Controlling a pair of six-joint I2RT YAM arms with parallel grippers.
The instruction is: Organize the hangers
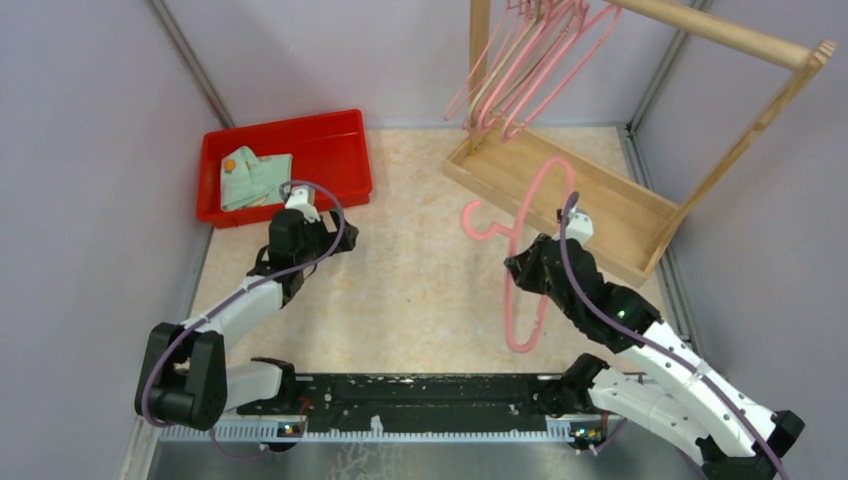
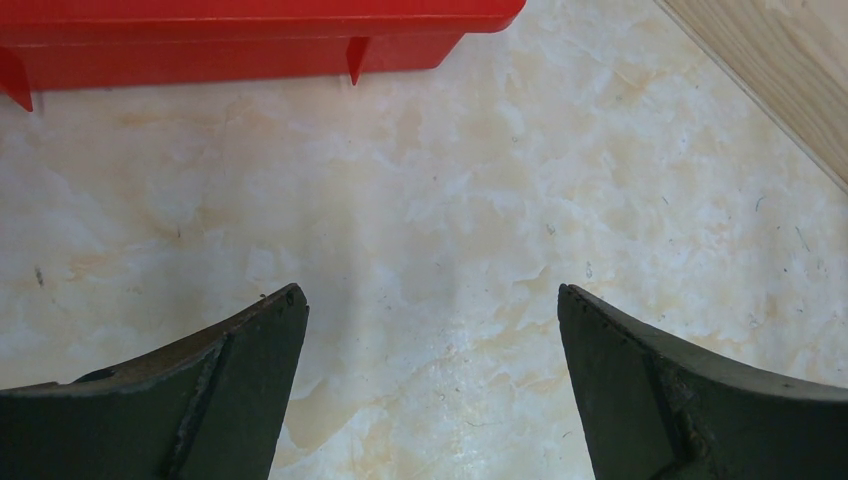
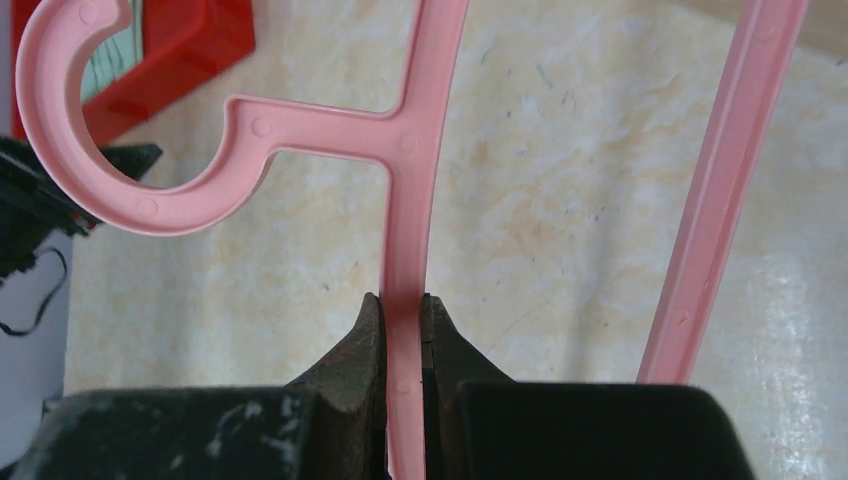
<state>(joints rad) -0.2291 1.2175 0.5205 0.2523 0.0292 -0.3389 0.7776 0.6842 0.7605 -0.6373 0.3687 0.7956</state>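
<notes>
My right gripper is shut on a pink hanger and holds it above the table, its hook pointing left. In the right wrist view the fingers clamp the hanger's bar just below the hook. Several more hangers, mostly pink and one or two pale beige, hang on the rack's top rail at the back. My left gripper is open and empty over the table, near the red bin; its fingers stand wide apart over bare tabletop.
A wooden rack with a flat base and a top rail stands at the back right. A red bin with folded pale green cloth sits at the back left; its wall shows in the left wrist view. Grey walls surround the table.
</notes>
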